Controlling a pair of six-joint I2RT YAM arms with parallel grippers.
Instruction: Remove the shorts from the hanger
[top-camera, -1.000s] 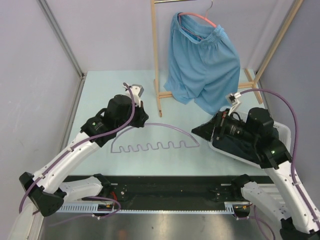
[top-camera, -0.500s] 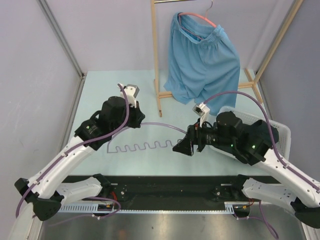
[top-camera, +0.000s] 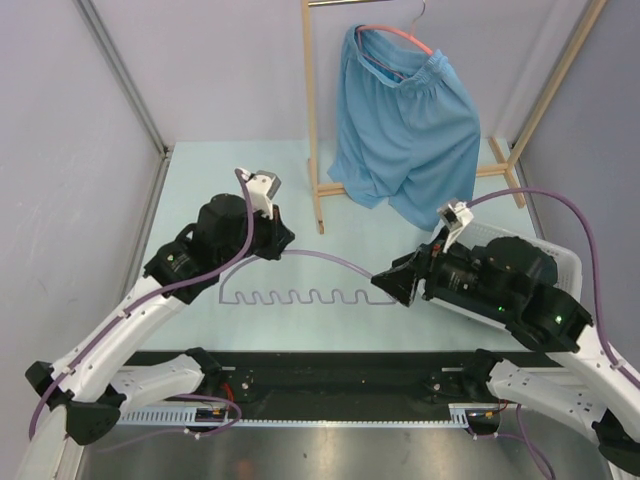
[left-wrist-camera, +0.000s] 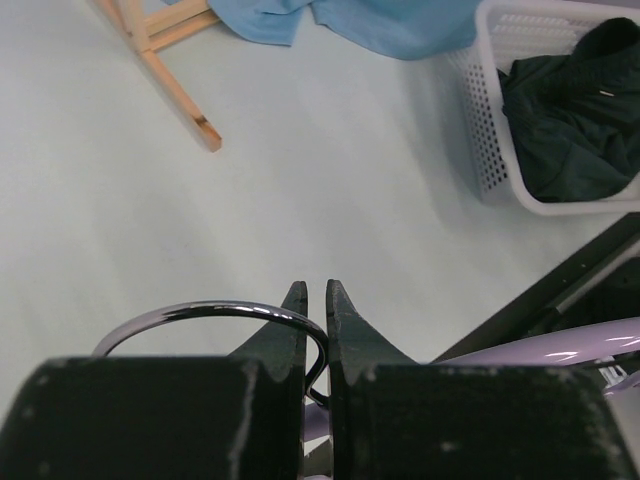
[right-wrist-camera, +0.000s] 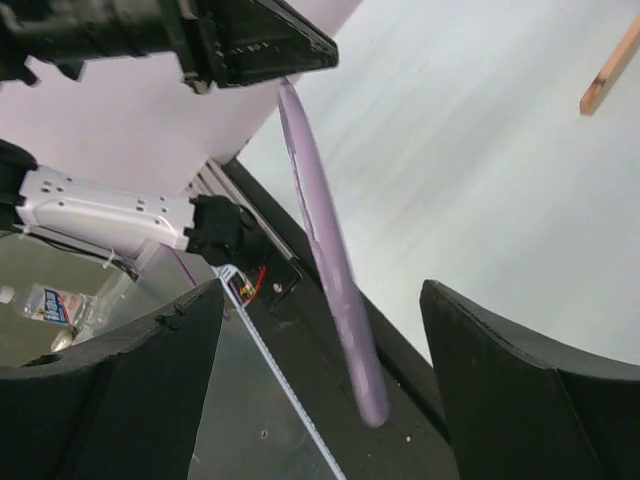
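Top external: my left tool (top-camera: 278, 243) clenched on the purple hanger (top-camera: 310, 297), right tool (top-camera: 392, 285) released astride its end — I'd set it flat, then fetch the blue shorts (top-camera: 405, 130).

We see light blue shorts (top-camera: 405, 130) draped on a pink hanger (top-camera: 400, 34) at top centre. Mid-frame, a purple hanger (top-camera: 310, 297) stretches across, our left gripper (top-camera: 274, 244) at its hook end, our right gripper (top-camera: 387, 286) at its other end.
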